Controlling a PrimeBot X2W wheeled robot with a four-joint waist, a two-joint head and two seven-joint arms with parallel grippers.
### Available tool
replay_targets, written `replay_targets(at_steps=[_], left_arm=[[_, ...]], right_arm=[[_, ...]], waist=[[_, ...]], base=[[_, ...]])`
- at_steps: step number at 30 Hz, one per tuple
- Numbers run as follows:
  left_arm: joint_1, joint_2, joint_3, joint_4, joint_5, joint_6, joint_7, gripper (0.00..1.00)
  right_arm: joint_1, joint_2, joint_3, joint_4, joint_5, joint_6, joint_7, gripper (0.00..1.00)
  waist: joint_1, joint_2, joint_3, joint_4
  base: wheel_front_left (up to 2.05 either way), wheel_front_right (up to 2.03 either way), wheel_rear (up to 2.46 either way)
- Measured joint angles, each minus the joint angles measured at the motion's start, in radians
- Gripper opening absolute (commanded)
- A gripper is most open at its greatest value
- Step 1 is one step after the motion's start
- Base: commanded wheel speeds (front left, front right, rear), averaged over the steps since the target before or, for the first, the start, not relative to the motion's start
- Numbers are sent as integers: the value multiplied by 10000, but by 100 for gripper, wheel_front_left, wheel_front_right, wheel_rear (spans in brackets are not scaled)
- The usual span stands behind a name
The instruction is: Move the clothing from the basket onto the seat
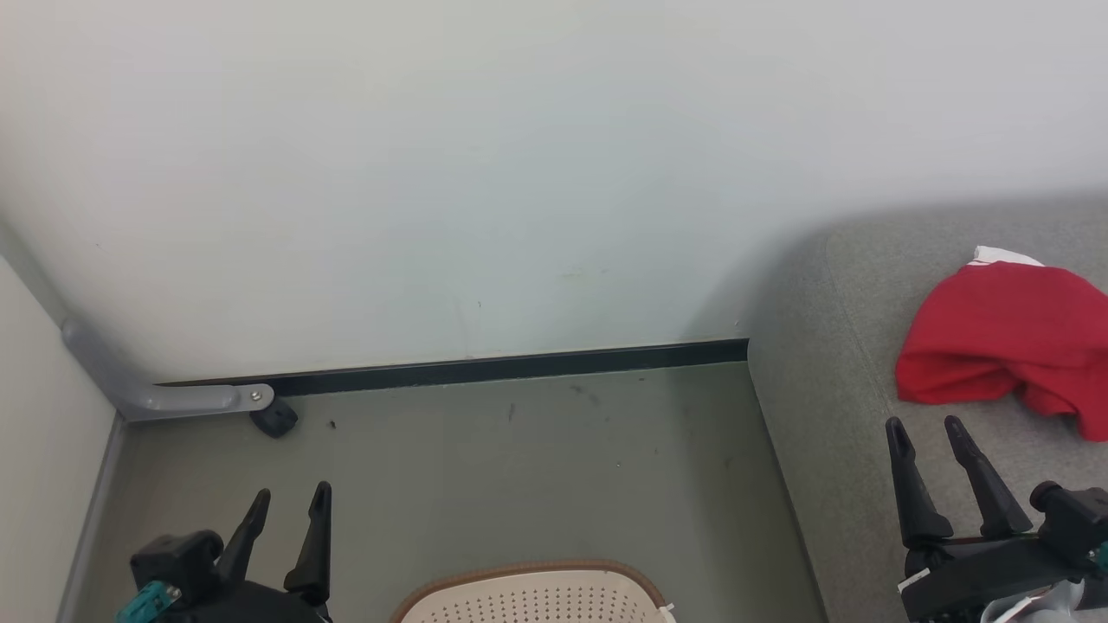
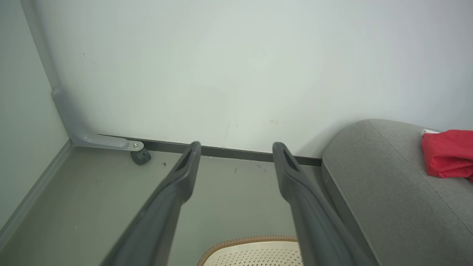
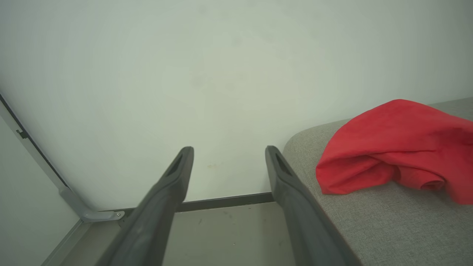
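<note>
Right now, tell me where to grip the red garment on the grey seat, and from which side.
Grip the bulging folded edge at the near left end of the clothing, coming in from that side with the right gripper. There the fabric doubles into a thick rounded fold on the seat, likely easy to pinch.

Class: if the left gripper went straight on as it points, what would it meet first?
The left gripper would likely meet the wall just above the dark skirting; the way there looks free.
</note>
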Motion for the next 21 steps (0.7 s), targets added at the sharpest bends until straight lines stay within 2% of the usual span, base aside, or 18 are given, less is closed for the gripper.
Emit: replay_targets(at_steps=[6, 21], left_arm=[[582, 2, 422, -1045, 171, 255, 0, 100], [997, 4, 1012, -2420, 713, 403, 0, 100]], right_arm=[[39, -4, -58, -186, 17, 15, 0, 100], [58, -2, -63, -378, 13, 29, 0, 100]], waist=[[1, 1, 12, 43], [1, 1, 257, 22]], base=[[0, 0, 0], [0, 0, 0]])
